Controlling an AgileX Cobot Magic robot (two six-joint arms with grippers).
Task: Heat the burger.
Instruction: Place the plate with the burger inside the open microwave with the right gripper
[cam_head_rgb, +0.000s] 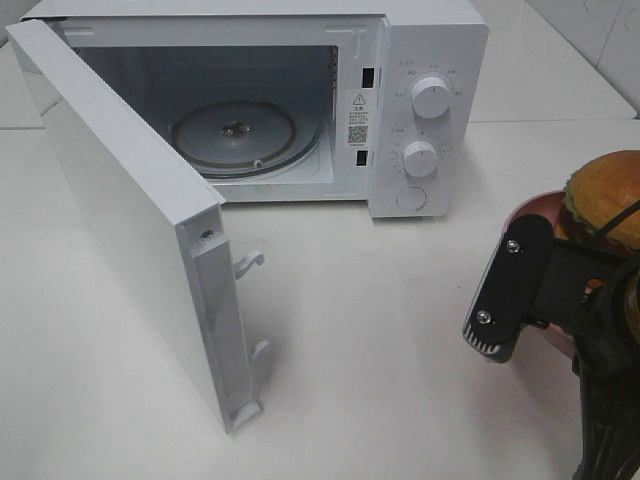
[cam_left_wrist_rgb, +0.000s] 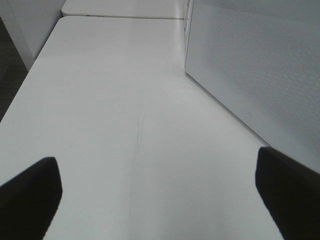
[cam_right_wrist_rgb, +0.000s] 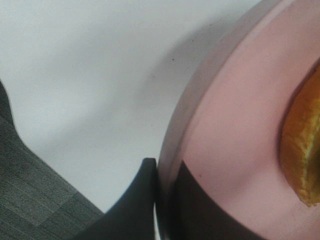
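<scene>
The burger (cam_head_rgb: 607, 192), with a golden-brown bun and green lettuce, sits on a pink plate (cam_head_rgb: 530, 208) at the far right edge of the exterior view. My right gripper (cam_right_wrist_rgb: 159, 170) is shut on the plate's rim (cam_right_wrist_rgb: 200, 100), and the burger (cam_right_wrist_rgb: 302, 150) shows beyond it. The plate casts a shadow on the white table. My right arm's black wrist (cam_head_rgb: 525, 290) covers part of the plate. The microwave (cam_head_rgb: 425, 110) stands at the back with its door (cam_head_rgb: 120, 200) swung wide open and its glass turntable (cam_head_rgb: 235, 135) bare. My left gripper (cam_left_wrist_rgb: 160, 195) is open over bare table.
The open door juts toward the front left and its white perforated face (cam_left_wrist_rgb: 260, 65) rises beside my left gripper. White table (cam_head_rgb: 380, 330) stretches between the door and the plate. Grey floor (cam_right_wrist_rgb: 40, 200) shows past the table edge near my right gripper.
</scene>
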